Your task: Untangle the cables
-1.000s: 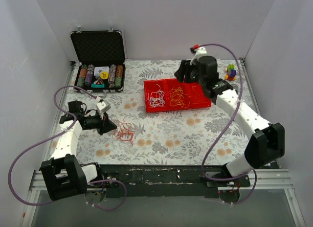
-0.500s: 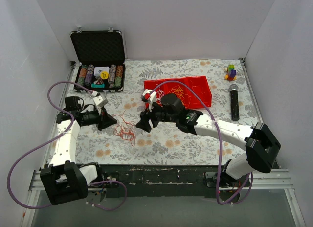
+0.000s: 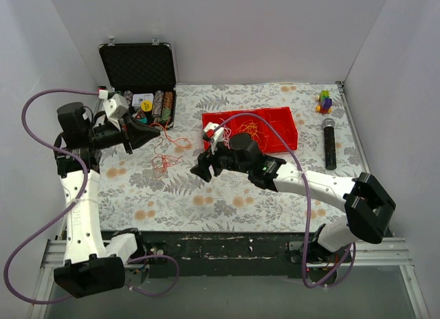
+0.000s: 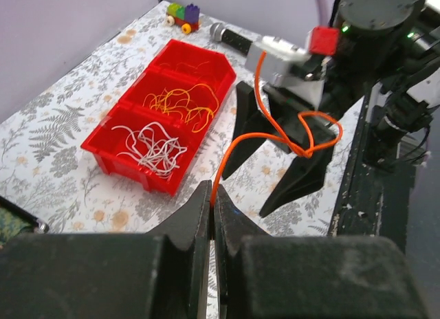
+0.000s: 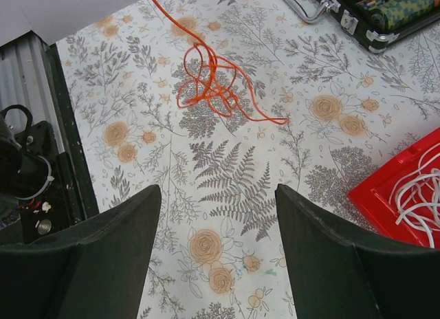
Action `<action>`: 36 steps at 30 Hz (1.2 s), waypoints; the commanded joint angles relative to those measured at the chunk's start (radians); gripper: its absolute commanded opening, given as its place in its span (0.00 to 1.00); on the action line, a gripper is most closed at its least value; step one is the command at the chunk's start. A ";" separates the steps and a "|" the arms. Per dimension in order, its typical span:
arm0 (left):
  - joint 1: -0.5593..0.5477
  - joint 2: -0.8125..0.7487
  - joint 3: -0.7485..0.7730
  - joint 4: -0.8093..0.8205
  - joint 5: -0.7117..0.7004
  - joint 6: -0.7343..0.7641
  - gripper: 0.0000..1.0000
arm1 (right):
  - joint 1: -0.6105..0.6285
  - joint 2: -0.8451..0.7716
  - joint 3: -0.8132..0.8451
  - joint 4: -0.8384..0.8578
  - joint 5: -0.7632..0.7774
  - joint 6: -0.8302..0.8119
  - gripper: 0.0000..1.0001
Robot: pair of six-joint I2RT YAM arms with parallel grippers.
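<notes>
Above the flowered tablecloth [image 3: 227, 192] between 3 white walls [image 3: 240, 30], the left gripper [image 4: 211, 195] pinches a red cable [image 5: 210, 90] while the right gripper [image 5: 216, 192] gapes open.

The left arm [image 3: 79, 202] and right arm [image 3: 323, 185] are wearing white shells with black joints. Thick purple cables [image 3: 25, 119] are looping along both, while the left claw [image 4: 211, 192] and right claw [image 5: 216, 188] are showing black wedge-shaped fingers [image 5: 117, 250].

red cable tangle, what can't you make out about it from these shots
- Strand count: in the right wrist view the red cable tangle overlaps itself, and in the top view it is too thin to resolve.
- Its raised end: cut off by the top edge in the right wrist view, though in view beyond the shut left gripper in the left wrist view.
</notes>
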 commanded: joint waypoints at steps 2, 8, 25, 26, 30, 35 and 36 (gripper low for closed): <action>-0.004 -0.053 0.038 0.120 0.077 -0.196 0.00 | 0.024 0.009 0.000 0.144 0.076 0.022 0.76; -0.003 -0.060 0.085 0.163 0.096 -0.267 0.00 | 0.121 0.036 0.022 0.312 0.150 -0.021 0.78; -0.004 -0.060 0.108 0.253 0.104 -0.422 0.00 | 0.211 0.104 0.121 0.349 0.240 0.013 0.28; -0.004 -0.060 0.105 0.256 0.106 -0.431 0.00 | 0.210 0.090 0.114 0.345 0.264 0.001 0.21; -0.004 -0.071 0.079 0.284 0.104 -0.454 0.00 | 0.208 0.021 0.069 0.337 0.335 -0.029 0.01; -0.006 -0.074 0.059 0.342 0.103 -0.501 0.00 | 0.208 -0.025 0.019 0.339 0.338 -0.050 0.06; -0.007 -0.074 0.059 0.348 0.106 -0.506 0.00 | 0.208 -0.034 -0.003 0.372 0.346 -0.049 0.15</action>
